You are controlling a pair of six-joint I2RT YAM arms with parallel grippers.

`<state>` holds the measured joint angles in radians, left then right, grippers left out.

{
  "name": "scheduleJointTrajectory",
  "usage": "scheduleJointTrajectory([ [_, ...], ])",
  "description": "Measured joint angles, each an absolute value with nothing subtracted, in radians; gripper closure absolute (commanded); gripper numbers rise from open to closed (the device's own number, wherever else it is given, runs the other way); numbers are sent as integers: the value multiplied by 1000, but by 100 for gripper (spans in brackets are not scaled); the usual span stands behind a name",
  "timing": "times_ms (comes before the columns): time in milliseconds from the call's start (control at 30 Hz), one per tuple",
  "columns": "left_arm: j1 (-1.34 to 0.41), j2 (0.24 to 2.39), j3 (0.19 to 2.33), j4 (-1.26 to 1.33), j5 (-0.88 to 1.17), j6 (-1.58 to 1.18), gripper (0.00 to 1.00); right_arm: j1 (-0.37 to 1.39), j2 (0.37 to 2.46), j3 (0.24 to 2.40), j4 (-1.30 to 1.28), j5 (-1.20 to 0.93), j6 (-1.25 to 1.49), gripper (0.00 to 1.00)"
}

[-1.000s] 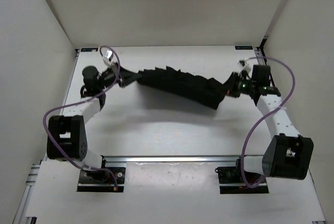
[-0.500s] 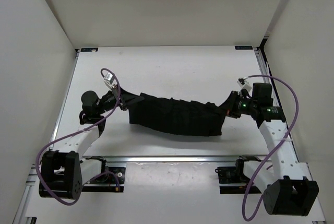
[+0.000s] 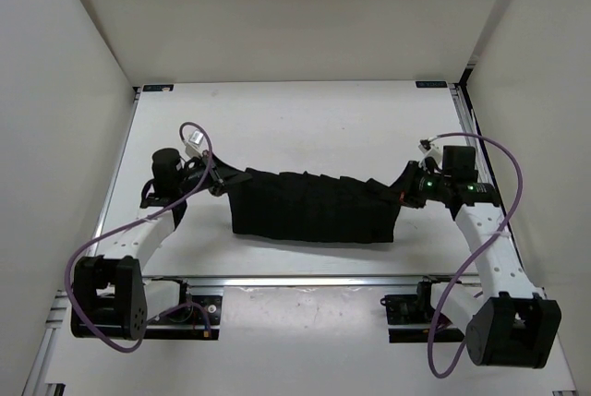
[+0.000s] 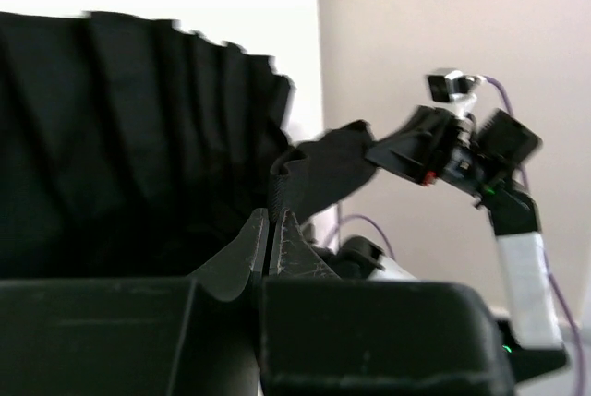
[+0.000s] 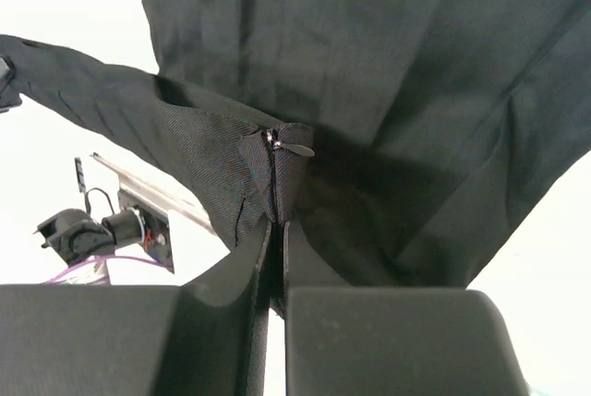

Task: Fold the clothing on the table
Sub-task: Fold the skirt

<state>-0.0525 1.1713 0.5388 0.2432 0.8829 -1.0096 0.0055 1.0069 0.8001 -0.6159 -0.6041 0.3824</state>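
Observation:
The black clothing (image 3: 314,207) is stretched in a pleated band across the front half of the white table (image 3: 305,119), held up at both ends. My left gripper (image 3: 222,181) is shut on its left corner, and in the left wrist view the fingertips (image 4: 273,216) pinch a fold of the fabric (image 4: 120,138). At the right corner my right gripper (image 3: 406,188) is shut too. The right wrist view shows its tips (image 5: 277,225) clamped on a seam beside a small zipper pull (image 5: 294,147), with the clothing (image 5: 388,91) hanging beyond.
White walls (image 3: 83,64) close in the table on three sides. An aluminium rail (image 3: 305,280) runs along the front edge just below the clothing. Purple cables (image 3: 102,234) loop from both arms. The right arm (image 4: 462,147) shows in the left wrist view.
Both arms have drawn the clothing from the middle of the table toward the front rail. It has gone from a slanted strip to a level band hanging lower.

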Motion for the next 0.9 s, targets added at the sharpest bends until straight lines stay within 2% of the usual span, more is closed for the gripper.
scheduleJointTrajectory([
  [233, -68, 1256, 561, 114, 765, -884, 100, -28, 1103, 787, -508, -610, 385, 100],
  [533, -80, 1340, 575, 97, 680, -852, 100, -30, 1244, 794, -380, -654, 384, 100],
  [800, -107, 1440, 653, 79, 589, -820, 100, -21, 1437, 899, -313, -658, 371, 100],
  [833, -111, 1462, 667, 80, 579, -817, 100, -21, 1470, 925, -311, -659, 366, 97],
  [867, -114, 1488, 684, 80, 569, -816, 96, -21, 1508, 955, -309, -660, 363, 88],
  [900, -118, 1514, 703, 75, 558, -812, 71, -21, 1544, 984, -309, -661, 361, 83],
])
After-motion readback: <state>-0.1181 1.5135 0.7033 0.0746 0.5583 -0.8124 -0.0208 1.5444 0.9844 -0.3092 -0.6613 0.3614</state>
